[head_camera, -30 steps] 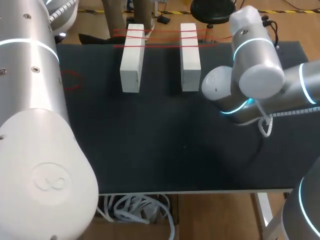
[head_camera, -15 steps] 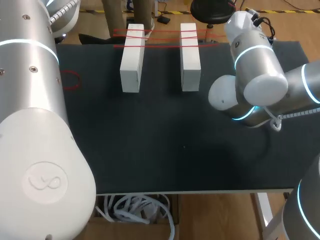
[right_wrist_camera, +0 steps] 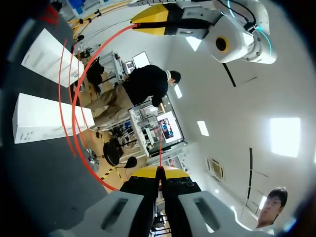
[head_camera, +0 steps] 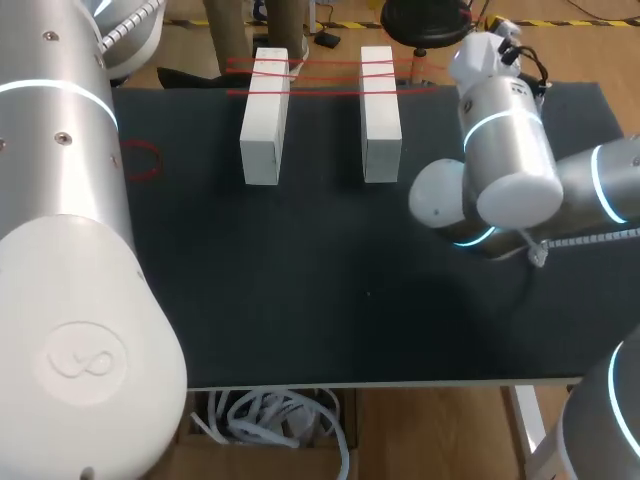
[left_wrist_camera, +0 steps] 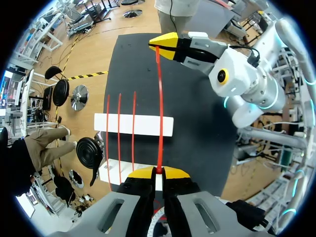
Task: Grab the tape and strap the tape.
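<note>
left gripper (left_wrist_camera: 159,171) and right gripper (right_wrist_camera: 159,170) each pinch the thin red tape strand (left_wrist_camera: 160,108), stretched over the two white rectangular blocks (head_camera: 265,115). mid-strapping i'd say; next, lower it onto them taut.

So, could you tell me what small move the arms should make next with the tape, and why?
Probably lower both end effectors together so the held red tape settles across the white blocks beside the three strands already there. The left end effector and right end effector each pinch one end.
</note>
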Available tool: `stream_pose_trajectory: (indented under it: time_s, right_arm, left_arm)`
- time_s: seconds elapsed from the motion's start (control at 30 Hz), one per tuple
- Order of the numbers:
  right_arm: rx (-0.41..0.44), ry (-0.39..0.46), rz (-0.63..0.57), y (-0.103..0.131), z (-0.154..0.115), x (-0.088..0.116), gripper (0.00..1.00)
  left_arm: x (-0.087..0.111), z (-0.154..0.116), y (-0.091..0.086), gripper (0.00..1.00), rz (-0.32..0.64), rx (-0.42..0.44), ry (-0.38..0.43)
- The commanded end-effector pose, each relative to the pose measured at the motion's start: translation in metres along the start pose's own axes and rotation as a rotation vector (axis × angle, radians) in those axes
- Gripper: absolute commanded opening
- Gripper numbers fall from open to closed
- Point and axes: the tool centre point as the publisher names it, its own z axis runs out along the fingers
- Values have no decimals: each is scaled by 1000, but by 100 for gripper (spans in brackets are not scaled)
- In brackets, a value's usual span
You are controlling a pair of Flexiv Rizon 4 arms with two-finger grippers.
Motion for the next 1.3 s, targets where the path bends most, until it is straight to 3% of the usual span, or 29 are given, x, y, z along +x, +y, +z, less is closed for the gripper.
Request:
stream_pose_trajectory:
  time_s: [0.03,0.23,0.6,1.2,1.3]
  right_arm:
    - [0,-14,-2,0,1,4,0]
    - [0,-14,-2,0,1,4,0]
    - [-67,-44,-77,37,13,-16,0]
    - [-118,-68,-146,57,9,-16,0]
    - [-106,-66,-205,58,11,-17,0]
  left_arm:
    - [-1,-1,-1,0,0,-5,3]
    - [-1,-1,-1,0,0,-5,3]
    - [-1,-1,-1,0,0,-5,3]
    - [-1,-1,-1,0,0,-5,3]
    - [-1,-1,-1,0,0,-5,3]
